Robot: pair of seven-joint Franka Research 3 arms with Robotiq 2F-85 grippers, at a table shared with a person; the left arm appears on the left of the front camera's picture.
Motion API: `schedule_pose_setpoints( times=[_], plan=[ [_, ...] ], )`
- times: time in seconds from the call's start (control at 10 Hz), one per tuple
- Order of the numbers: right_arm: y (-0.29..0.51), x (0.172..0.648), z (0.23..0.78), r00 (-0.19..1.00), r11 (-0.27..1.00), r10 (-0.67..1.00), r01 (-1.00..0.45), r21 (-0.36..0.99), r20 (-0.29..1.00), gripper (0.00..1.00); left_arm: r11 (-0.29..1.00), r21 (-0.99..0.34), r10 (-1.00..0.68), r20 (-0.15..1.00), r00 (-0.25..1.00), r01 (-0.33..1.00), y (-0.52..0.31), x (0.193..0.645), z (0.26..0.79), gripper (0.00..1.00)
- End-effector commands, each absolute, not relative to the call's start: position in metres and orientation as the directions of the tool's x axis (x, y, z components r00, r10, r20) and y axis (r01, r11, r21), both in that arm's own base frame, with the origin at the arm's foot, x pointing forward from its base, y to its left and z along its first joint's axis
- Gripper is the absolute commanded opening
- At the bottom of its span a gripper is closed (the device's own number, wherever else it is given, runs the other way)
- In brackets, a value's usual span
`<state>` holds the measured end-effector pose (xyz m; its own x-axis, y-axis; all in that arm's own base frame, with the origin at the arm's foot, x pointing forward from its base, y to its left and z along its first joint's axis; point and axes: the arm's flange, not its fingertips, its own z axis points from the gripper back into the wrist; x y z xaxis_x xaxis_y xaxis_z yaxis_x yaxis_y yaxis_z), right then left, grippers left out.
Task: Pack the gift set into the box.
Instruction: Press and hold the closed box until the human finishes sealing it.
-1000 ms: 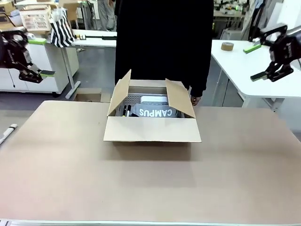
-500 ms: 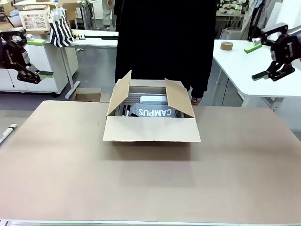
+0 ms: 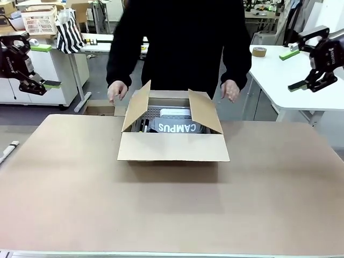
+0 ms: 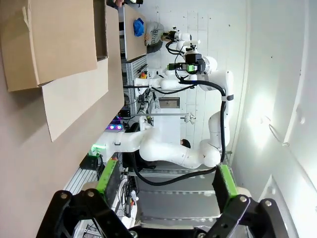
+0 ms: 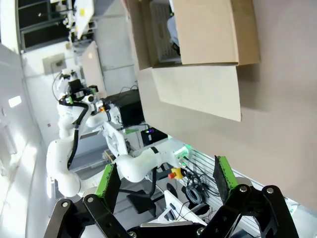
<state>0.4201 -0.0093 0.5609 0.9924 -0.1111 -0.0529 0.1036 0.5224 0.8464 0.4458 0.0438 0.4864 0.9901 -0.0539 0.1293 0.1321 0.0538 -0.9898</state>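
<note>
The box point(image 3: 173, 147), a plain brown carton, stands open at the middle of the table point(image 3: 161, 209) with its side flaps raised. The gift set point(image 3: 177, 127) lies inside it, the dark pack lettered "CAMPUS" on top, a pale flat piece behind, thin dark sticks at its left. My left gripper point(image 3: 47, 65) hangs open high at the far left, away from the box. My right gripper point(image 3: 292, 70) hangs open high at the far right. The person's hands point(image 3: 116, 90) hover at both far corners of the box. The wrist views show open left fingers point(image 4: 108, 176), open right fingers point(image 5: 109, 181) and the box point(image 4: 59, 39) point(image 5: 198, 34) far off.
A person in black stands right behind the box. A white side table with a tape roll point(image 3: 259, 52) is at the back right. A striped bag point(image 3: 70, 35) and a basket point(image 3: 40, 21) sit at the back left. A small pale object point(image 3: 8, 152) lies at the table's left edge.
The person's two hands have come up and out to either side of the box's far corners. My left gripper stayed still. The box and gift set stayed put.
</note>
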Motion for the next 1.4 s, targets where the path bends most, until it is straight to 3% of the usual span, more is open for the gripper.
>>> schedule_pose_setpoints(
  times=[0.0, 1.3],
  plan=[
    [-0.0107, 0.4194, 0.5633, 0.991, 0.535, -0.118, 0.115, 0.837, -0.060, 1.00, 0.060, -0.991, -0.056, 0.119, 0.991, 0.123, 0.0443, 0.4423, 0.4881, 1.00],
    [-0.0107, 0.4194, 0.5633, 0.991, 0.535, -0.118, 0.115, 0.837, -0.060, 1.00, 0.060, -0.991, -0.056, 0.119, 0.991, 0.123, 0.0443, 0.4423, 0.4881, 1.00]
  ],
)
